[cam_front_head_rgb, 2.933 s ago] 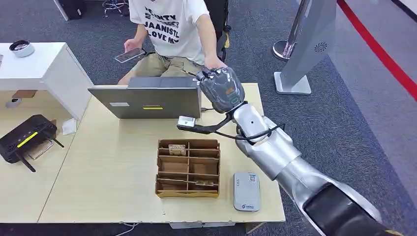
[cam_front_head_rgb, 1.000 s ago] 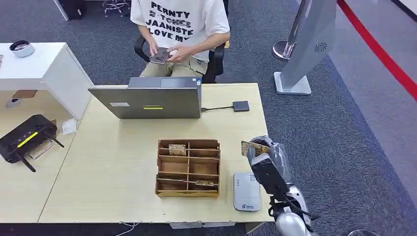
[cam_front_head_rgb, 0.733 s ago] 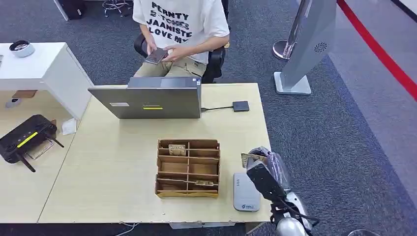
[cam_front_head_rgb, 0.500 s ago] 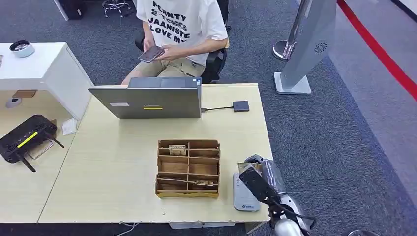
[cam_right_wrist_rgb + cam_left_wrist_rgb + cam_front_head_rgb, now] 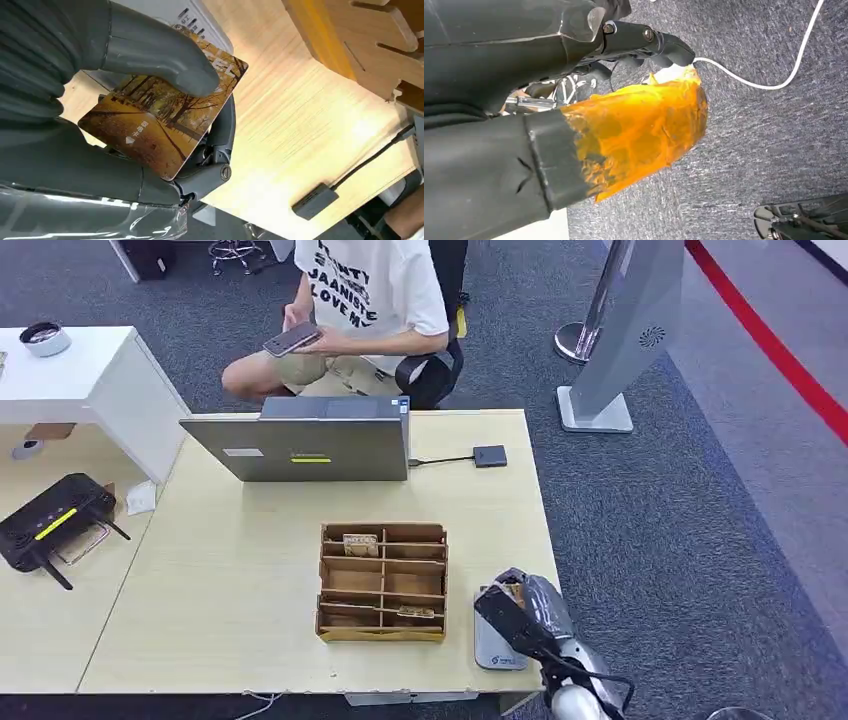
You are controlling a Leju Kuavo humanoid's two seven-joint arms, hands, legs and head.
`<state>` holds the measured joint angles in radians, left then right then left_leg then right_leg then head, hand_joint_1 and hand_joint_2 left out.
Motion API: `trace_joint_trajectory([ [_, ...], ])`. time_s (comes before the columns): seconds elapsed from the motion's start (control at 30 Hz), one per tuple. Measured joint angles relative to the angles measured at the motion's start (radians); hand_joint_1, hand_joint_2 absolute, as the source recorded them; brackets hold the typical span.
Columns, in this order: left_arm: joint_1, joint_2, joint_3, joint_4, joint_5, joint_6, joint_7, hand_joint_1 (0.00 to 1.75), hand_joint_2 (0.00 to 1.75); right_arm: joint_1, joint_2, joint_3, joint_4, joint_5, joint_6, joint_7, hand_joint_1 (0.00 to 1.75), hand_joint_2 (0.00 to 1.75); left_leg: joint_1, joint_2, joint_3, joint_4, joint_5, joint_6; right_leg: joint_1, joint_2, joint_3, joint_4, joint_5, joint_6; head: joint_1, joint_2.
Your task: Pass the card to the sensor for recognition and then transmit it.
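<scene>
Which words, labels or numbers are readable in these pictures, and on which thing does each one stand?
"LOVE M", below cut-off lines partly readable as "...NTY" and "JAANISTE": on the person's white shirt.
Small white characters on the card held by the right hand: too small to read.
Print on the grey card reader: too small to read.
Yellow label on the laptop: blurred.

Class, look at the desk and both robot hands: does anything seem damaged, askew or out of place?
Yes: the left hand carries a torn, crumpled orange film with ragged edges. The desk looks orderly, and the right hand holds the autumn-tree picture card over the grey card reader.
</scene>
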<state>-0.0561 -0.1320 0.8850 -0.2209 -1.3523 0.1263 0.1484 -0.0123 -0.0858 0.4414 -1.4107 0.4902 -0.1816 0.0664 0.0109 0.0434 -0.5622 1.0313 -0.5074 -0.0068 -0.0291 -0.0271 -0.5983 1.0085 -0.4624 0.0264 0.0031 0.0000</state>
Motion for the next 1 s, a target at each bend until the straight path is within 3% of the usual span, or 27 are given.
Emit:
trace_joint_trajectory([
  [0.6,0.0,0.0,0.015,0.0,0.003,-0.003,0.007,0.05,0.0,-0.029,-0.012,0.001,0.043,0.036,0.02,0.027,1.75,1.75,0.0,0.0,0.001,0.0,0.0,0.0,0.0,0.0,0.001,0.0,0.0,0.0,0.0,0.0],
  [0.67,0.0,0.0,0.015,0.0,0.003,-0.003,0.008,0.03,0.0,-0.029,-0.012,0.002,0.043,0.064,-0.002,0.027,1.75,1.75,0.0,0.0,0.001,0.0,0.0,0.0,0.0,0.0,0.001,0.0,0.0,0.0,0.0,0.0],
  [0.83,0.0,-0.001,0.019,0.0,0.005,-0.002,0.011,0.03,0.0,-0.011,-0.002,0.0,0.019,0.217,-0.139,0.03,1.75,1.75,0.0,0.0,0.001,0.0,0.0,0.0,0.0,0.0,0.001,0.0,0.0,0.0,0.0,0.0],
  [1.0,0.0,-0.002,0.025,0.0,0.004,0.001,0.011,0.03,0.0,0.022,0.017,-0.01,-0.033,0.267,-0.237,0.014,1.75,1.75,0.0,0.0,0.001,0.0,0.0,0.0,0.0,0.0,0.0,0.0,0.0,0.0,0.0,0.0],
])
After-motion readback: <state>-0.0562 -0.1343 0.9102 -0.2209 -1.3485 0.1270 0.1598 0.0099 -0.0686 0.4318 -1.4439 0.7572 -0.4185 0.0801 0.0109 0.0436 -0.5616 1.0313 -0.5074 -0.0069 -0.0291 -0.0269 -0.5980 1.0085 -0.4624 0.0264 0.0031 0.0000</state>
